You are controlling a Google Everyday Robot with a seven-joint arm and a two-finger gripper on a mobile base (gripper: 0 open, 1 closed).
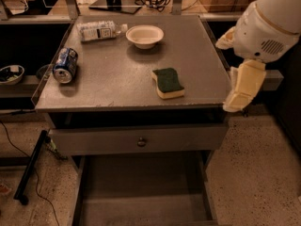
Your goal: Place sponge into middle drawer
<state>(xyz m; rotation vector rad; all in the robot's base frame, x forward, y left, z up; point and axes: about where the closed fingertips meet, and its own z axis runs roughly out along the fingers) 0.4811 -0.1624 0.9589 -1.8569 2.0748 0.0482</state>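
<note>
The sponge (pixel 168 83) lies on the grey cabinet top (pixel 117 74), right of centre, dark green face up over its yellow foam. The middle drawer (pixel 141 194) is pulled out at the bottom of the view, its flat grey floor bare. My gripper (pixel 237 95) hangs just off the cabinet's right edge, cream-coloured, below the white arm body (pixel 265 27). It is to the right of the sponge, apart from it, and holds nothing that I can see.
A white bowl (pixel 145 35), a lying plastic bottle (pixel 99 30) and a tipped blue can (pixel 65 65) are on the cabinet top. A shut drawer with a small round knob (pixel 141 141) sits above the open one. Cables and a black bar lie on the floor at left.
</note>
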